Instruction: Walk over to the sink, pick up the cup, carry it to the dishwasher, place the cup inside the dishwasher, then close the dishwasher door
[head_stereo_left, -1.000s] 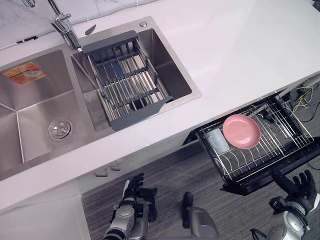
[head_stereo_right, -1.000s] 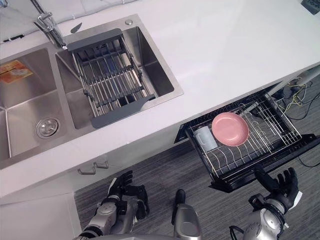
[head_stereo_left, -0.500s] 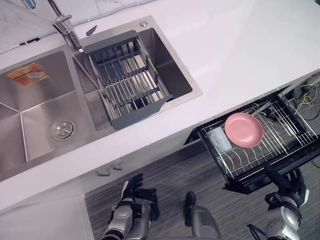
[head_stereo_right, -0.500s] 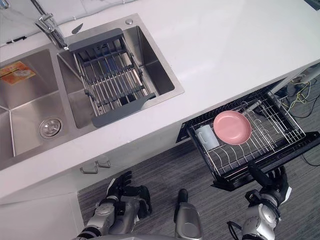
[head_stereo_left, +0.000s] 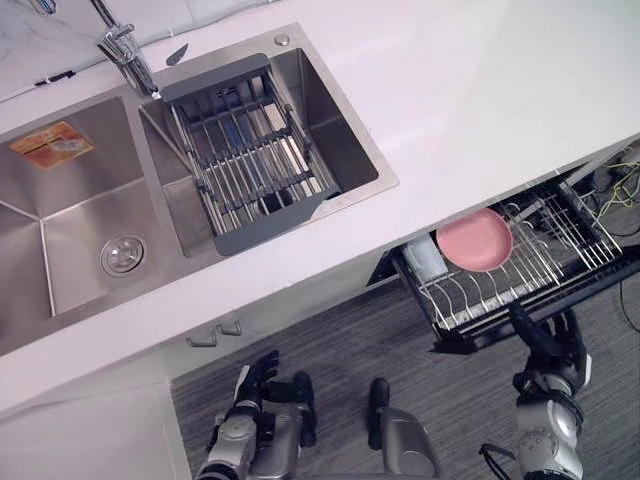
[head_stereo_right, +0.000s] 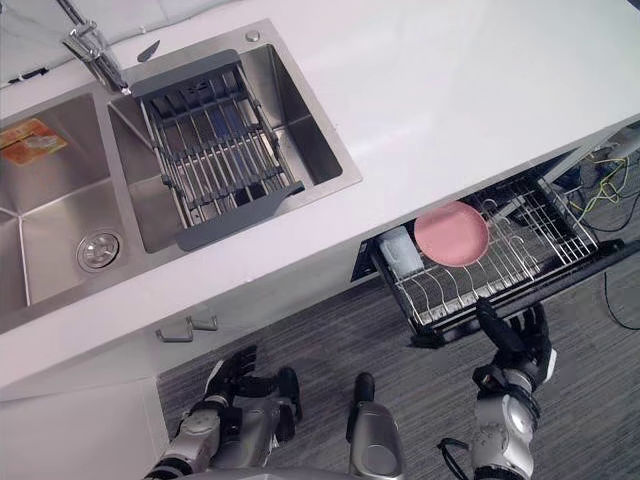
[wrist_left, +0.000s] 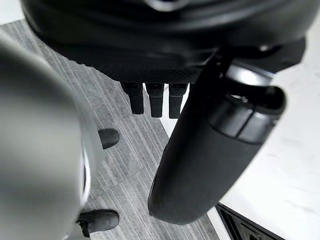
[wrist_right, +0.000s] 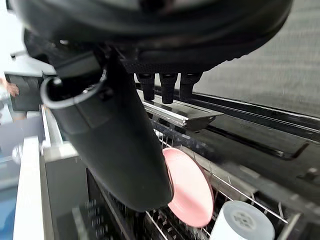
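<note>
**Cup in the rack, right hand at the dishwasher's front edge**

The white cup (head_stereo_left: 424, 258) sits at the left end of the dishwasher rack (head_stereo_left: 500, 290), just beside a pink plate (head_stereo_left: 473, 240). The rack stands partly out from under the counter (head_stereo_left: 480, 90). The right hand (head_stereo_left: 548, 352) has its fingers straight and apart, reaching up to the rack's dark front edge and holding nothing. The left hand (head_stereo_left: 262, 388) hangs low near the cabinet front, fingers relaxed and empty.

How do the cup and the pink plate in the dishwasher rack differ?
The cup is white, the plate pink. The cup is a narrow cylinder, the plate a wide shallow disc. The cup sits at the end nearer the sink, the plate beside it. Both rest in the dishwasher rack.
</note>
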